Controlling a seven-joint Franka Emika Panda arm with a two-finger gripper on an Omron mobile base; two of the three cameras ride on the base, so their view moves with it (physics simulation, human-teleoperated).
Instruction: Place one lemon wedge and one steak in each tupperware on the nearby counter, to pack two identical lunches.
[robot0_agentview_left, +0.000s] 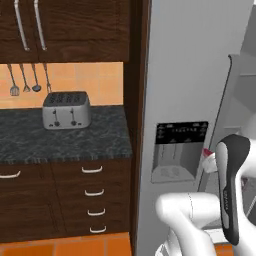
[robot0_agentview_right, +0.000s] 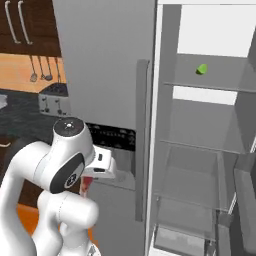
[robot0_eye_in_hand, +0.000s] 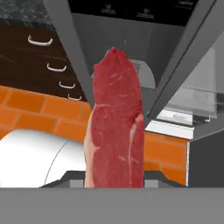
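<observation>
Gripper (robot0_eye_in_hand: 114, 177) clamped on steak (robot0_eye_in_hand: 116, 127), long axis out from jaws; counter (robot0_agentview_left: 60, 137) lies left, tupperware unseen

The white arm (robot0_agentview_right: 60, 175) is folded low before the base, its gripper (robot0_eye_in_hand: 114, 177) clamped on a steak (robot0_eye_in_hand: 116, 127).

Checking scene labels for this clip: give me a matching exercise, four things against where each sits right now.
Things:
1. steak
2. toaster
3. green wedge
4. utensils

Places:
A. on a shelf in the open fridge
B. hanging on the orange wall
C. on the counter
D. held in the gripper

Pairs: 1-D, 2-C, 3-A, 4-B
</observation>
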